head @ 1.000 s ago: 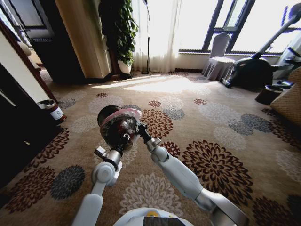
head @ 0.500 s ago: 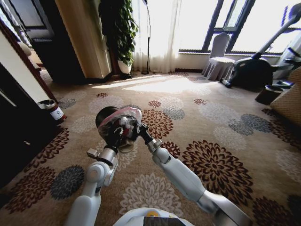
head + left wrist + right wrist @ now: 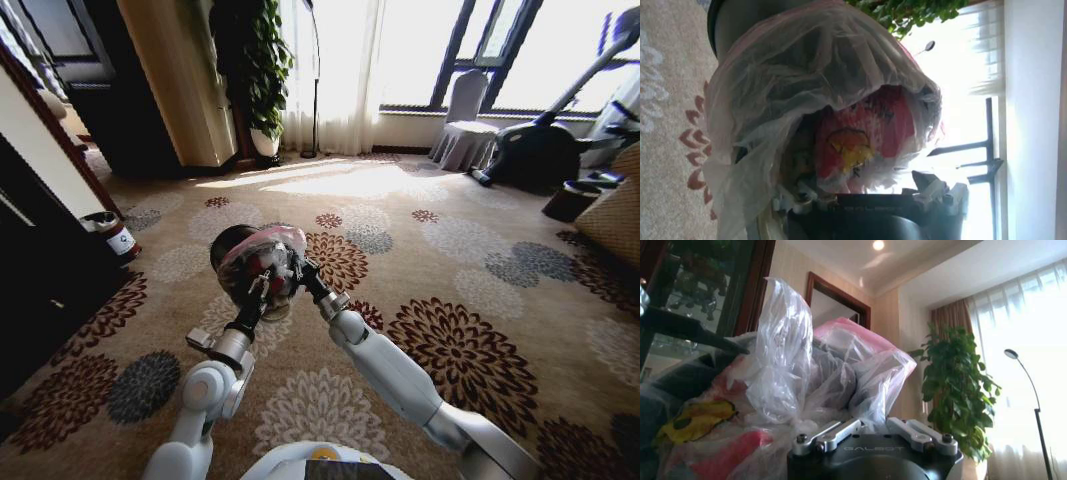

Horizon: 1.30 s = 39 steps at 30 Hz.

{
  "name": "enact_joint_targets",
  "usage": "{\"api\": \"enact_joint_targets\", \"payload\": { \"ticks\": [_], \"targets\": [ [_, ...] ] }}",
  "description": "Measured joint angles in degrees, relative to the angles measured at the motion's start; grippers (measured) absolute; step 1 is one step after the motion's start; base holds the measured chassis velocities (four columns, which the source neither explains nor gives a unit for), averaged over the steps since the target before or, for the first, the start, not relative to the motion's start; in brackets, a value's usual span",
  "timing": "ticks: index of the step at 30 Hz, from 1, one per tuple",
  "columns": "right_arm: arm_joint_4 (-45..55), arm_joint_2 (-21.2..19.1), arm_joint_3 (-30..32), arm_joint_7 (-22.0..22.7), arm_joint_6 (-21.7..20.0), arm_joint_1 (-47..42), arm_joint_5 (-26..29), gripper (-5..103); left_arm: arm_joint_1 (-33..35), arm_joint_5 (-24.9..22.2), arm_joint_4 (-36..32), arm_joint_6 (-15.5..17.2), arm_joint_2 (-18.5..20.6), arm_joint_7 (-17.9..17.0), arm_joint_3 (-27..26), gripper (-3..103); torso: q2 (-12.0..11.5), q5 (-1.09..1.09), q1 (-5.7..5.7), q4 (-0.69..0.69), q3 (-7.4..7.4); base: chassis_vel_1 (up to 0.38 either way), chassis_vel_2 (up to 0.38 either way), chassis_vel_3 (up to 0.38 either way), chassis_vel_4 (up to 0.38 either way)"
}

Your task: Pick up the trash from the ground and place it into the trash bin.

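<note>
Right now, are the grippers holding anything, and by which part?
Both the left gripper and right gripper sit at the trash bin, against its bunched bag liner. Whether either grips it cannot be told.

The floor (image 3: 470, 270) has a flowery carpet. A small bin (image 3: 112, 233) stands on it at the left, a plant pot (image 3: 266, 143) up top.

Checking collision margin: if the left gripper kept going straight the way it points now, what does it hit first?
Most likely the translucent whitish plastic bag bunched over the small round dark trash bin. The left gripper points right at it, with red and yellow trash behind the film. Contact may already exist; depth is unclear.
</note>
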Motion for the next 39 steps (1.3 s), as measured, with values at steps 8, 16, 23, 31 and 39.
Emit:
{"api": "enact_joint_targets", "payload": {
  "ticks": [8, 16, 23, 31, 39],
  "targets": [
    [-0.76, -0.35, 0.47, 0.02, -1.6, 1.74, 0.68, 0, 1.66, -0.1, -1.46, 1.95, 1.11, -0.12, 0.17, 100, 0.0, 0.01, 0.0, 0.0, 0.0, 0.0, 0.0, 0.0, 0.0],
    [-1.33, -2.46, 0.41, 0.03, -9.55, 5.54, 2.34, 0, 4.53, 13.56, -1.32, 4.72, 3.58, 5.22, 0.98, 100, 0.0, 0.01, 0.0, 0.0, 0.0, 0.0, 0.0, 0.0, 0.0],
    [-2.65, -3.75, 0.52, 0.04, -14.93, 7.57, 2.79, 0, 7.38, 36.76, 2.07, -2.18, 6.32, 19.25, 1.92, 100, 0.0, 0.02, 0.0, 0.02, 0.0, 0.0, 0.0, 0.0, 0.0],
    [1.37, -9.44, 3.04, 0.12, -25.57, 6.07, 9.51, 0, 6.11, 57.63, 5.81, -16.93, 7.94, 23.72, -3.43, 100, 0.0, 0.01, 0.01, -0.02, 0.0, 0.0, 0.0, 0.0, 0.0],
    [10.12, -23.06, 6.99, 0.1, -37.07, 1.75, 23.85, 0, 6.42, 62.51, 7.12, -21.75, 5.91, 19.34, -8.87, 100, 0.0, 0.05, 0.01, 0.03, 0.0, 0.0, 0.0, 0.0, 0.0]
  ]
}}
